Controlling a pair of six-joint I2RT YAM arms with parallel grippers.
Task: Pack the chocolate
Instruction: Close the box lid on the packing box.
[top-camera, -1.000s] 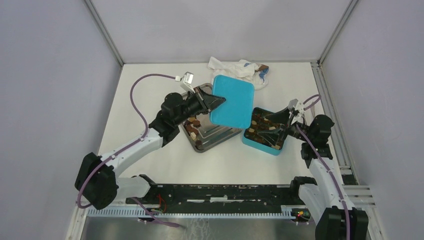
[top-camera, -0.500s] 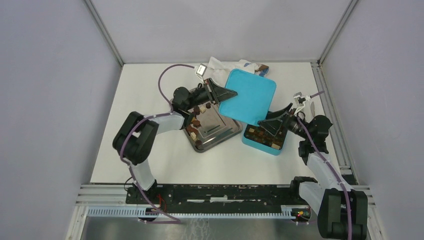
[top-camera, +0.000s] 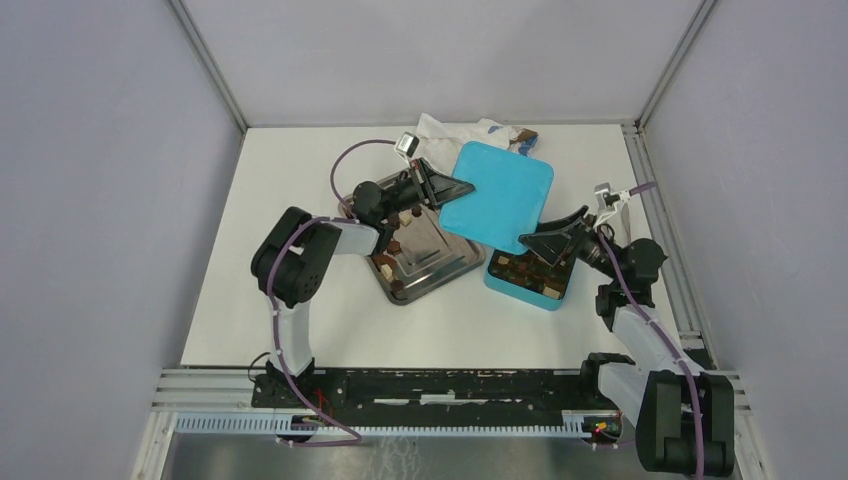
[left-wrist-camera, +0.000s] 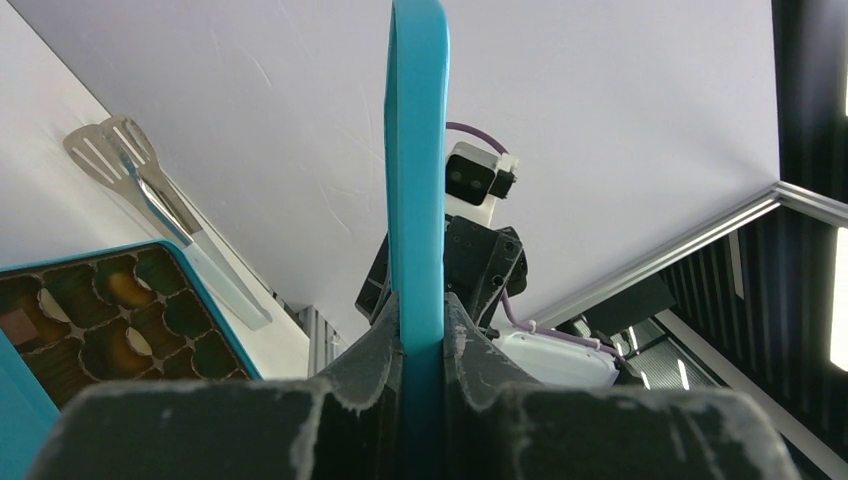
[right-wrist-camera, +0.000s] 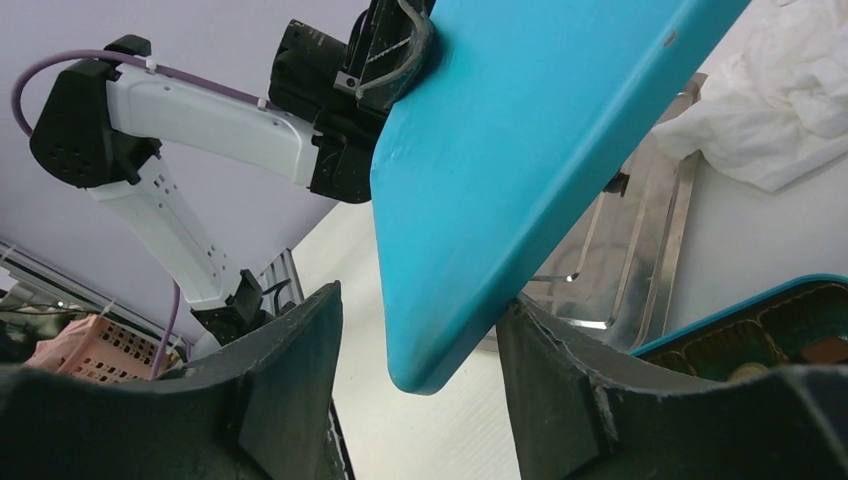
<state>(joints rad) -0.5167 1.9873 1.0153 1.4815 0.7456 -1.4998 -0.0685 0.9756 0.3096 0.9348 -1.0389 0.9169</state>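
1. Nearest the arm bases, an open teal box (top-camera: 508, 289) sits on the counter (top-camera: 290, 200). Chocolate (top-camera: 506, 266) lies in its cups, dark and lighter pieces together.
2. At 9 o'clock from the box is a metal tray (top-camera: 440, 262). More pieces lie along its 9 o'clock side.
3. The right hand (right-wrist-camera: 420, 305) hangs over the box with its fingers apart. The near corner of the teal lid (top-camera: 500, 195) sits in the gap between them. I cannot tell whether either finger touches it. The boxed chocolate is directly under this hand, toward 6 o'clock.
4. The left hand (left-wrist-camera: 421, 310) is over the tray's far corner, clamped on the lid's 9 o'clock edge and holding the lid tilted above the counter. The tray's chocolate lies at about 7 o'clock from this hand, below it and apart.
5. Farthest off, at 12 o'clock, a crumpled white cloth (top-camera: 455, 133) lies by the back wall. The lid's far edge overlaps it in the top view.
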